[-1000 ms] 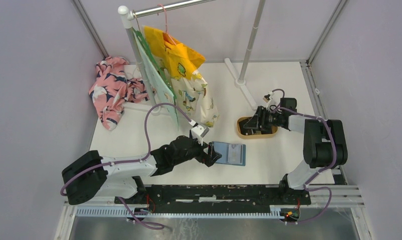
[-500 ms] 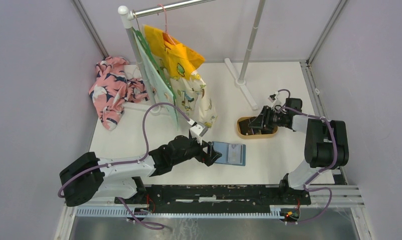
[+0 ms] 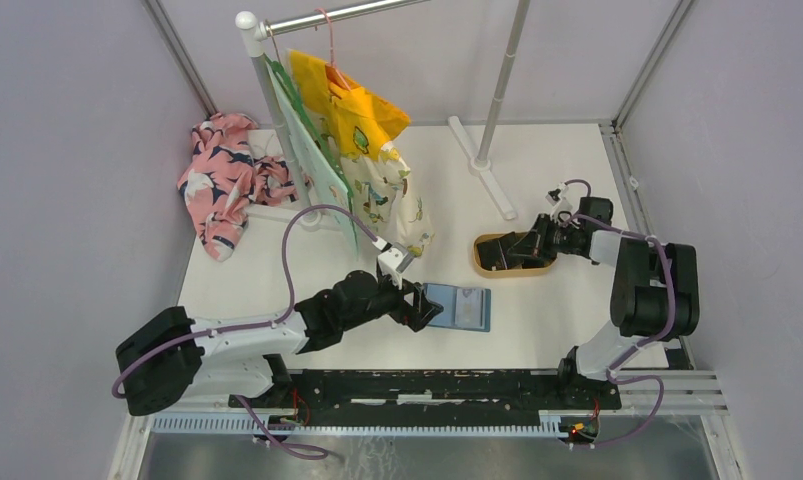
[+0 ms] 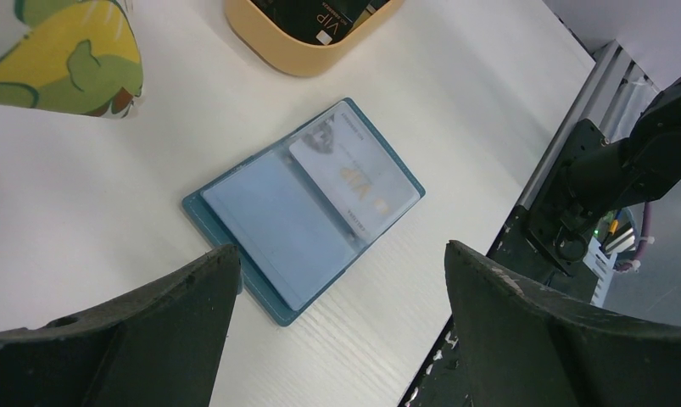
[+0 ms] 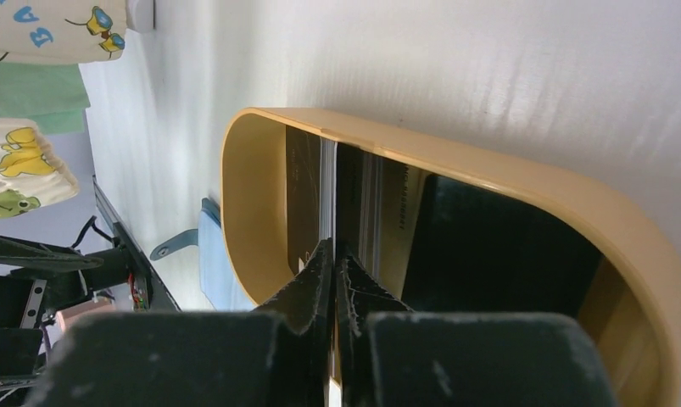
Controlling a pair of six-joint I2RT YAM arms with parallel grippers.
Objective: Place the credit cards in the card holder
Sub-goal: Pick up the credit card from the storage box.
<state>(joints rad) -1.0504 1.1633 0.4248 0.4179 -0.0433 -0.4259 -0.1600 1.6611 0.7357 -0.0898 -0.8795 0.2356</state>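
A white table [image 3: 547, 320] with two robot arms mounted at its near edge. The card holder [image 3: 459, 308] – a teal-blue folding wallet – lies open and flat on the table in front of the arms, a little right of centre. One of its clear inner sleeves shows a pale card [image 4: 358, 174] printed with "VIP"; the other sleeve looks plain.

The left gripper [image 3: 424, 308] hovers at the holder's left edge with its two dark fingers spread wide, holding nothing.

Beyond the holder and to the right, close by but not touching it, sits a tan oval tray [image 5: 506, 174]. The dark credit cards [image 5: 303, 186] are inside it, some standing on edge. The right gripper [image 5: 334, 250] reaches into the tray from the right – its fingertips are pressed together on the thin edge of one of the credit cards.

At the far left of the table stands a clothes rack hung with a yellow printed shirt [image 3: 352, 105], and a pink floral garment [image 3: 222, 175] lies heaped beside it.
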